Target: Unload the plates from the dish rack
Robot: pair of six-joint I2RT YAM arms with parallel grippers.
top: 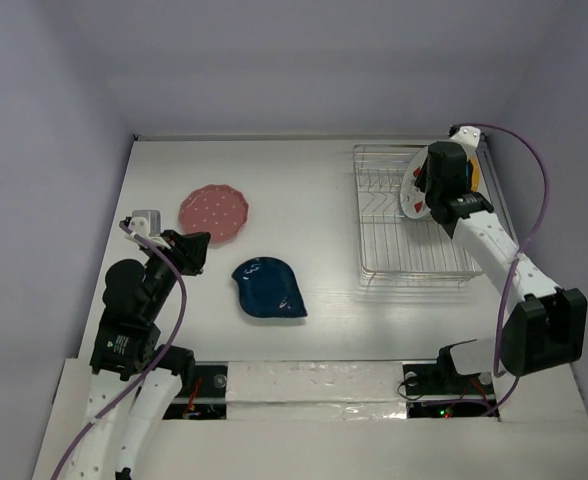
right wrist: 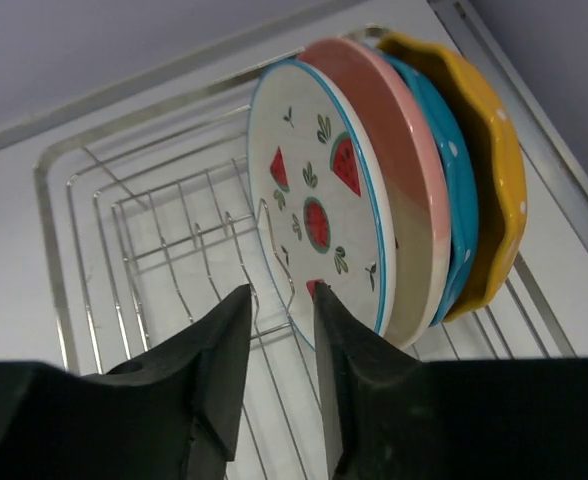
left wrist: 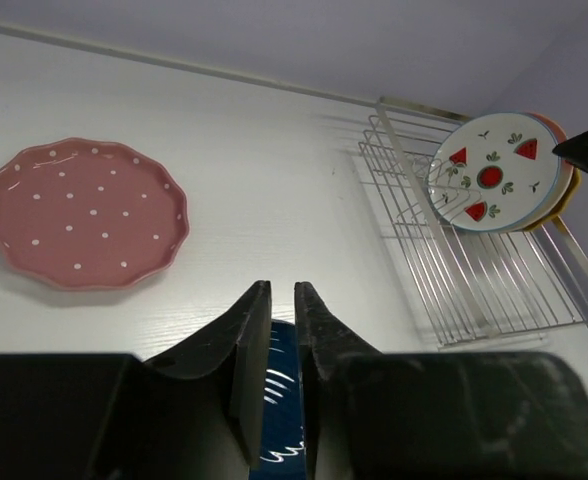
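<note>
1. The left gripper point(left wrist: 282, 293) has its jaws almost together, with only a sliver between them, and holds nothing. It hangs at the left of the top view, just left of the dark blue leaf-shaped plate point(top: 271, 289).
2. That plate lies flat on the white table point(top: 304, 180), low in the middle of the top view. The pink dotted scalloped plate point(top: 214, 213) lies flat up and to the left of it, apart from it.
3. The dish rack point(top: 404, 262) fills the upper right of the top view.
4. Four plates stand on edge in the rack's upper right corner, packed together:
   - a white plate with red fruit motifs point(right wrist: 309, 170)
   - a cream-and-pink plate point(right wrist: 399, 180)
   - a light blue dotted plate point(right wrist: 456, 190)
   - a yellow-orange scalloped plate point(right wrist: 489, 150)
5. The right gripper point(right wrist: 282, 297) is at the white plate's lower rim with its jaws partly apart. I cannot tell whether they pinch the rim.
</note>
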